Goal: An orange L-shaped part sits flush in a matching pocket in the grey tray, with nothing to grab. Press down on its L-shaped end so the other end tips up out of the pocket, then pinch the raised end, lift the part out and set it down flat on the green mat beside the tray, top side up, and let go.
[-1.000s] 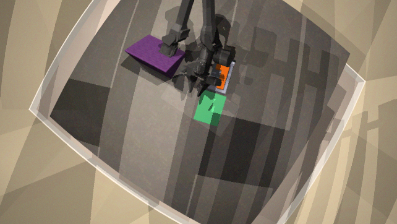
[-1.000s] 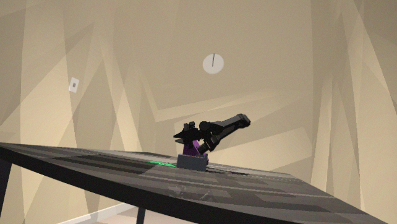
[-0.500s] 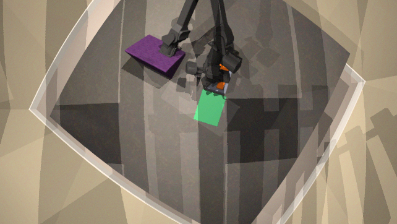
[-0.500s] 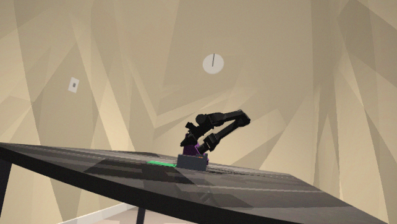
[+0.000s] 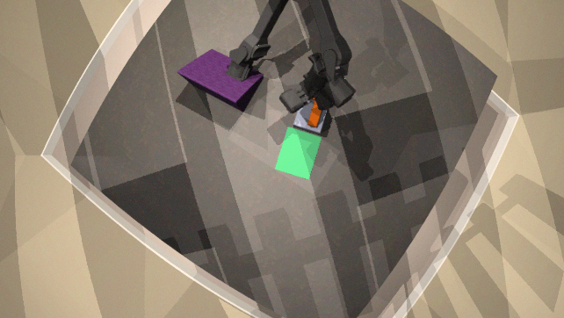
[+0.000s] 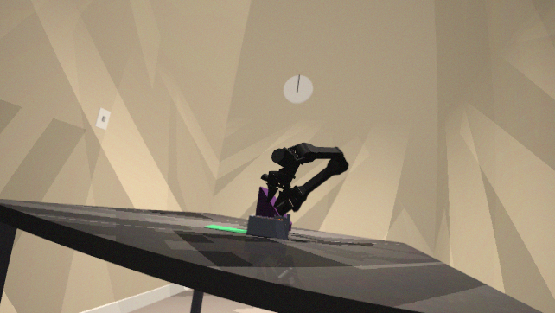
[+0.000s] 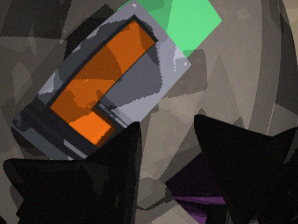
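The orange L-shaped part [image 5: 314, 116] [image 6: 279, 220] [image 7: 102, 67] lies in the pocket of the grey tray [image 5: 299, 123] [image 6: 268, 227] [image 7: 167, 75], with no clear tilt. Its straight end points toward the green mat [image 5: 296, 154] [image 6: 222, 228] [image 7: 195, 25]; its L-shaped end is at the far side from the mat, low in the wrist view. My gripper [image 7: 167, 124] is partly open, with nothing between its fingers. It is above the tray, and the left finger in the wrist view overlaps the tray's edge beside the L-shaped end. In the top view the arm hides that end.
A purple block [image 5: 206, 72] [image 6: 263, 207] [image 7: 200, 200] stands by the arm's base, to the left of the tray in the top view. The mat lies close beside the tray's end. A pale skirting runs along the room's walls, beyond the dark surface.
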Tool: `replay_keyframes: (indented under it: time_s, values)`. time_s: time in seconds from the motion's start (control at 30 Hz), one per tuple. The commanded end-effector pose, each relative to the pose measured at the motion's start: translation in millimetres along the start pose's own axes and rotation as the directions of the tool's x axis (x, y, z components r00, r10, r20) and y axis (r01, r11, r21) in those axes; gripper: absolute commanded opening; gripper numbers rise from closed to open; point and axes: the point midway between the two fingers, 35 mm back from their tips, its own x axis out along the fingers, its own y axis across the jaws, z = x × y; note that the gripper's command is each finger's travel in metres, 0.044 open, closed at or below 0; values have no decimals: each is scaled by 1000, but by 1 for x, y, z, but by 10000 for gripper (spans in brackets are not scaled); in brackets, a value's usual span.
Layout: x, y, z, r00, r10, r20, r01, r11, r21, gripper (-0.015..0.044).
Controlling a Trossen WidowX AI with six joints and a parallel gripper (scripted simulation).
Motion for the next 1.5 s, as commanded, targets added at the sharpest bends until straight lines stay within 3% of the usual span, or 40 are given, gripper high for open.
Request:
replay_keyframes:
  time_s: [0.0,0.57,0.87,1.47]
  values:
    - [-55,54,1,935,338,-109,-338,750,-569,180]
    - [-55,54,1,933,342,-109,-340,744,-575,180]
    - [12,79,-7,933,344,-109,-341,743,-576,180]
    - [30,86,-9,933,344,-108,-341,743,-576,180]
